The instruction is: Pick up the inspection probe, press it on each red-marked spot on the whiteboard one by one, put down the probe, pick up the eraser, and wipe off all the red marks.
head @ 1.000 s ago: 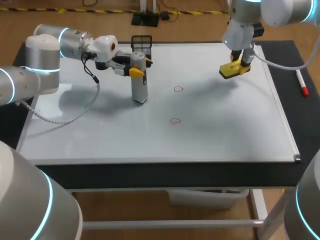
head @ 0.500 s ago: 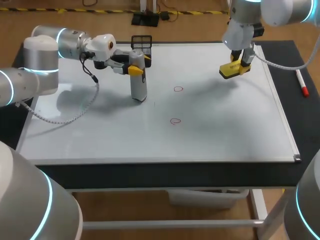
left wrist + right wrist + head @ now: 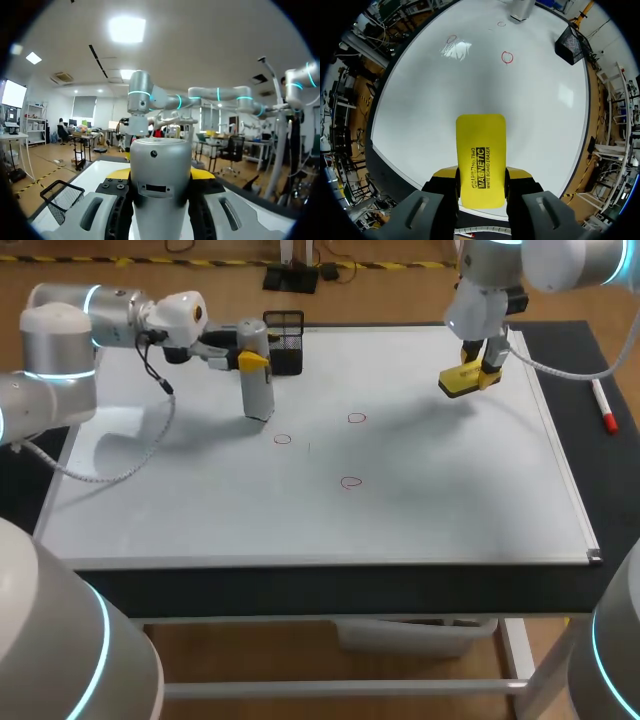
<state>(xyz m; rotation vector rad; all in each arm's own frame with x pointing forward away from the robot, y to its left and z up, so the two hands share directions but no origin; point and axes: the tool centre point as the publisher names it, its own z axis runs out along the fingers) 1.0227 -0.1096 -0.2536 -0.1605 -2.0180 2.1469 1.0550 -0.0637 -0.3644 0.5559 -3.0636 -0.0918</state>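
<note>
probe in the left pincer, eraser in the right

the left pincer (image 3: 251, 357) comes in sideways from the far left and pinches the probe (image 3: 256, 380), a smooth grey cylinder with a rounded cap. one yellow tip presses on each side of its upper body. the probe stands upright over the far left part of the whiteboard (image 3: 430, 510), just near of a small black wire mesh basket (image 3: 285, 338). whether its foot touches the board cannot be told.

the whiteboard is a flat glossy sheet with a thin metal frame, lying on the dark tabletop (image 3: 585, 345). thin red rings are drawn on it. one ring (image 3: 282, 439) lies just right and near of the probe's foot, a second ring (image 3: 356, 418) sits further right, and a third ring (image 3: 349, 482) lies nearer.

the right pincer (image 3: 482, 365) hangs over the far right of the board, clamped on the eraser (image 3: 466, 382), a flat yellow block with rounded corners, slightly tilted. a slim white pen with a red cap (image 3: 604, 406) lies on the tabletop right of the board.
</note>
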